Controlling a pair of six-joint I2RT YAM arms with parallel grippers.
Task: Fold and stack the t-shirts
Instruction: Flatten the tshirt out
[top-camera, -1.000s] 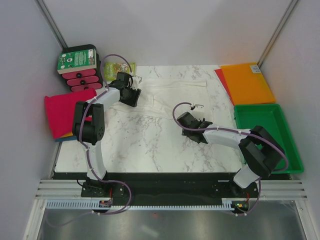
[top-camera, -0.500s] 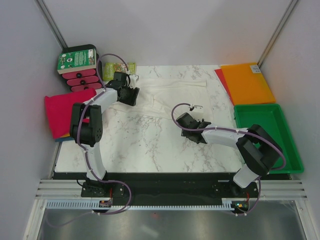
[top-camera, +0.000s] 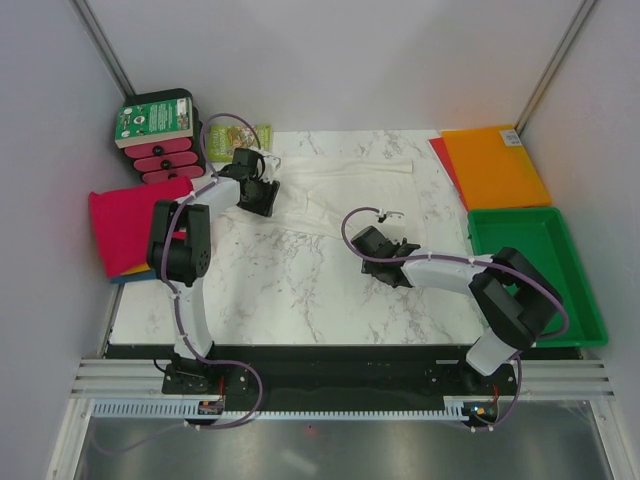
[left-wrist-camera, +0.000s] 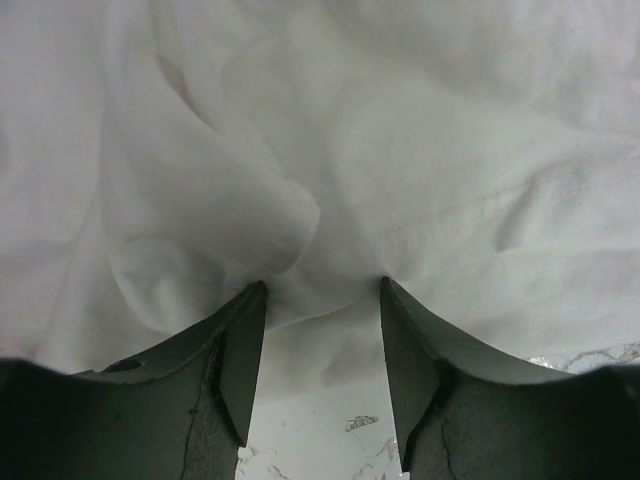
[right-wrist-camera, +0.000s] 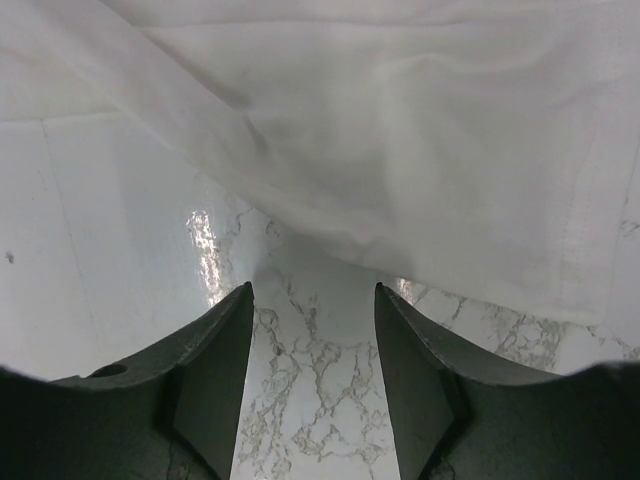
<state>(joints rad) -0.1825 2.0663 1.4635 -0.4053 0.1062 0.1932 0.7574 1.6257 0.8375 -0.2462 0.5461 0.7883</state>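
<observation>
A: Where the white t-shirt (top-camera: 345, 180) is spread at upper centre, how are the arms posed?
B: The left gripper (left-wrist-camera: 322, 290) is stretched to its left edge, fingers parted against bunched cloth; the right gripper (right-wrist-camera: 313, 290) is held parted, empty, just below it.

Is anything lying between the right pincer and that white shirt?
Only bare marble tabletop, seen in the right wrist view; the right pincer sits just short of the white shirt.

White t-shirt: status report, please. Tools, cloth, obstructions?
Left tool open, tips against bunched cloth of white t-shirt. Right tool open over bare marble, short of the hem. Shirt not yet stacked. Nothing in the way.
</observation>
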